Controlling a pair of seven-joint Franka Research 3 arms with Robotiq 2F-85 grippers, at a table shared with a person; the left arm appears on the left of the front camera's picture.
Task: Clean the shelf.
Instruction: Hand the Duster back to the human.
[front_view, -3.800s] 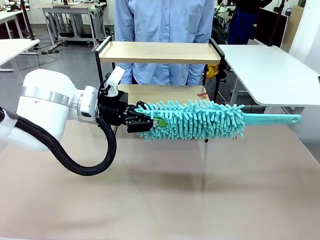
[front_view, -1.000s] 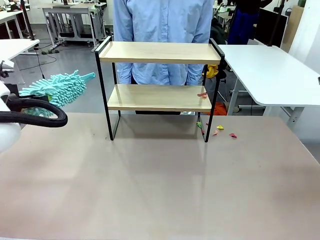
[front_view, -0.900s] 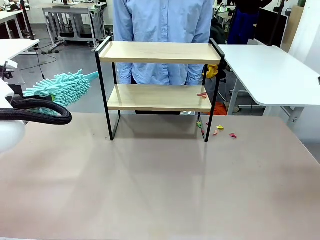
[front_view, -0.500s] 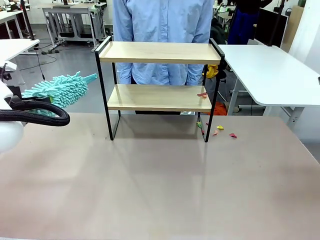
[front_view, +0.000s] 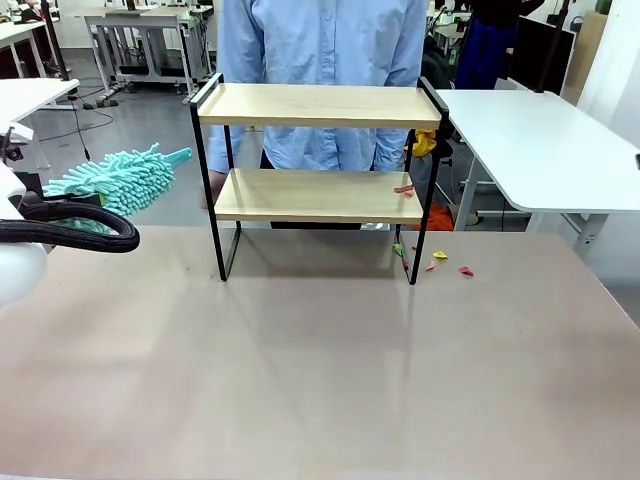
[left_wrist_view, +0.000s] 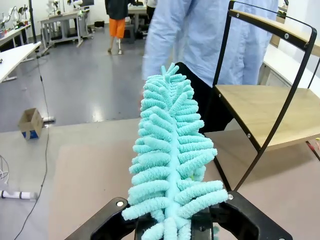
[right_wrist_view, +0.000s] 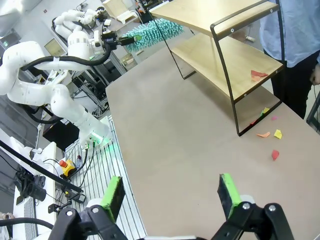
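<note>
Far left, off the bench (front_view: 300, 380) edge: left gripper (left_wrist_view: 172, 227), fingers clamped tight on the fluffy head of a teal chenille duster (front_view: 115, 180). Duster head raised, handle aimed right toward the shelf (front_view: 318, 105) but well apart from it.

Centre, far side of bench: shelf upright, two wooden boards in a black frame. Top board bare. Lower board bare along most of its length, one red scrap (front_view: 404, 188) resting at its right end. Person in a blue shirt (front_view: 320, 40) standing just behind the shelf.

Right of the shelf's right leg: small paper scraps (front_view: 440, 262) in yellow, orange and pink scattered on the bench, near the frame foot.

Near right: right gripper (right_wrist_view: 170, 195), green-padded fingers spread wide, holding nothing, hovering above the bench.

Judged state: shelf mostly swept, red scrap not yet cleared.

Risks from here:
- Duster held only by its fluffy head; it could sag or twist in the grip during a reach, and miss the scrap.
- Scrap lodged against the right side rail; a sweep to the right would likely pin it there rather than push it off.
- Low approach could catch the thin frame and shove or tip the light shelf toward the person.
- Sweeping toward the far edge would drop the scrap at the person's side.
</note>
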